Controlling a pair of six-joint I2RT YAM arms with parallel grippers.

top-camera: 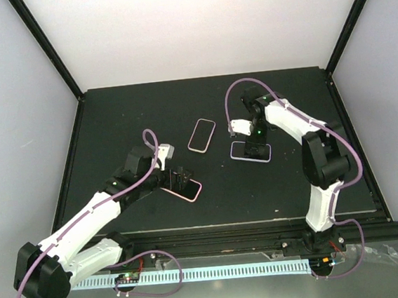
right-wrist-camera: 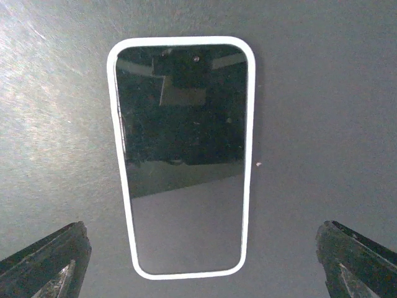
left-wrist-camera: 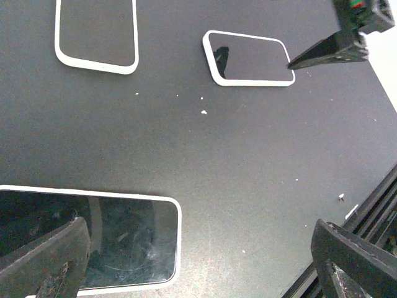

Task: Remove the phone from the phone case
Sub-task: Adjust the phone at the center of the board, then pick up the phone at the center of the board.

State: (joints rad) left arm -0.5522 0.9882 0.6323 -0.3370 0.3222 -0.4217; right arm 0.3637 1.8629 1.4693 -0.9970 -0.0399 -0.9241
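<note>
Three cased phones with pale rims lie screen up on the black table. My left gripper [top-camera: 177, 176] is open just above the near-left phone [top-camera: 185, 189]. In the left wrist view that phone [left-wrist-camera: 93, 236] lies partly under my left finger [left-wrist-camera: 46, 261], and the left gripper [left-wrist-camera: 198, 273] holds nothing. My right gripper [top-camera: 258, 142] hovers open over the right phone [top-camera: 251, 151]. In the right wrist view that phone [right-wrist-camera: 183, 155] lies lengthwise between the spread fingers, and the right gripper [right-wrist-camera: 201, 267] does not touch it.
A third cased phone [top-camera: 202, 135] lies at the table's middle and also shows in the left wrist view [left-wrist-camera: 96, 34]. The right phone [left-wrist-camera: 248, 58] and the right arm's finger [left-wrist-camera: 329, 49] show there too. The table's front rail [left-wrist-camera: 372, 211] is close at the right.
</note>
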